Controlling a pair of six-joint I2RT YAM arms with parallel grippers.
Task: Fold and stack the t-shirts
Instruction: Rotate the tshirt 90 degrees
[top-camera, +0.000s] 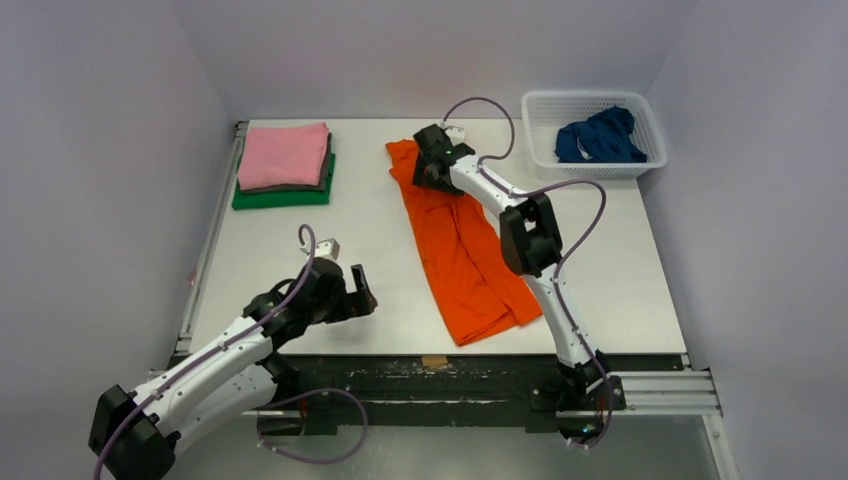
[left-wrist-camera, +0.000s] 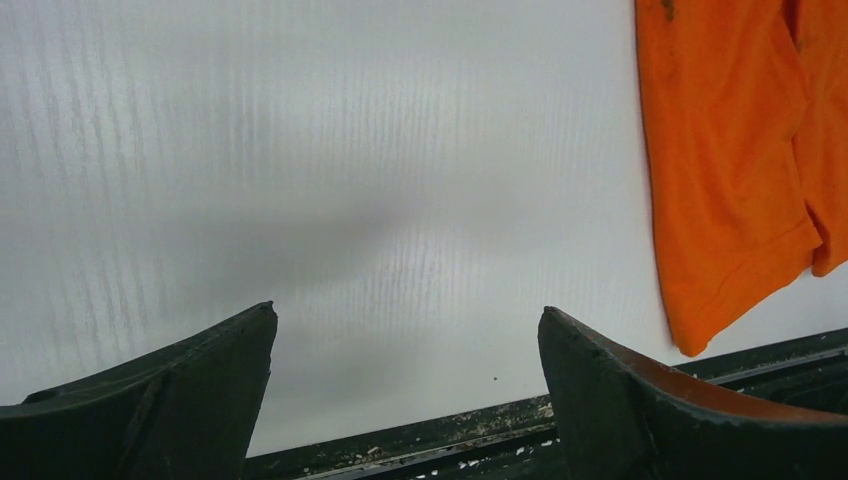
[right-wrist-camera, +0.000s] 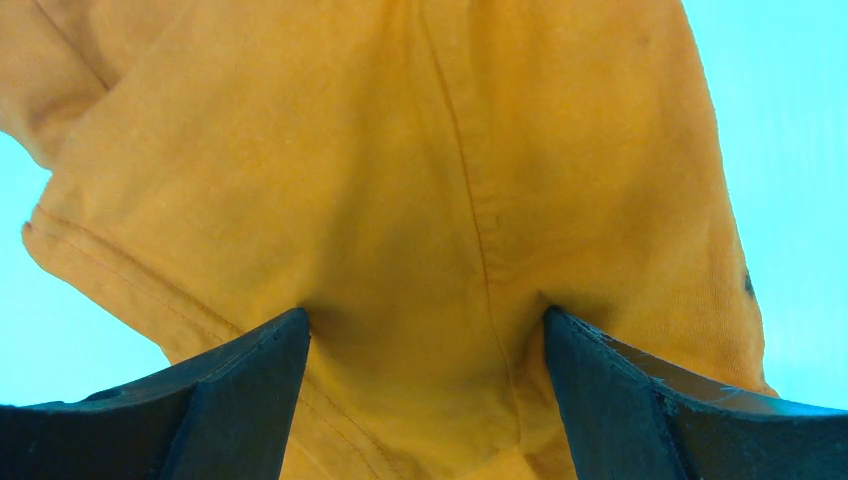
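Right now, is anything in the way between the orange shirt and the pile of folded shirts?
Nothing visible. Only bare table lies between the orange t-shirt and the folded stack; the left gripper hovers nearer the front edge, off that path.

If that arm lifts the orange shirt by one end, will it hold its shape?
Probably not: the orange t-shirt lies wrinkled, so it likely droops. Thin cloth, likely light. Pushed, it may bunch, as it puckers between the fingers of the right gripper.
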